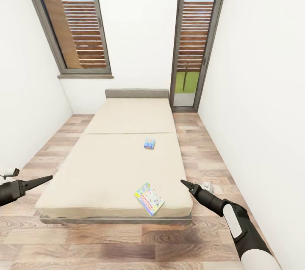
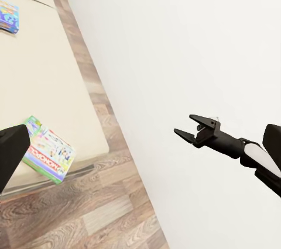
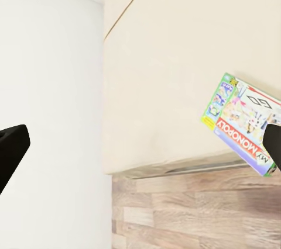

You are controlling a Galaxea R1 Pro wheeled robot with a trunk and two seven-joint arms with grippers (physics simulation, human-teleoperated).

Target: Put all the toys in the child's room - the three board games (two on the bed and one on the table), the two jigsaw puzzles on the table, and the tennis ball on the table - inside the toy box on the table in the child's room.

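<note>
Two board games lie on the bed. A colourful Monopoly box rests near the foot edge, and a small blue box lies at mid-bed. My left gripper hovers off the bed's near left corner with nothing in it. Off the near right corner, my right gripper is open and empty, a short way right of the Monopoly box. In the right wrist view its fingers stand wide apart. The table, toy box, puzzles and tennis ball are out of view.
The bed fills the middle of a narrow room with white walls on both sides. A wood floor runs around it. A window and a glass door stand at the far wall. A small white object lies on the floor by the bed's right side.
</note>
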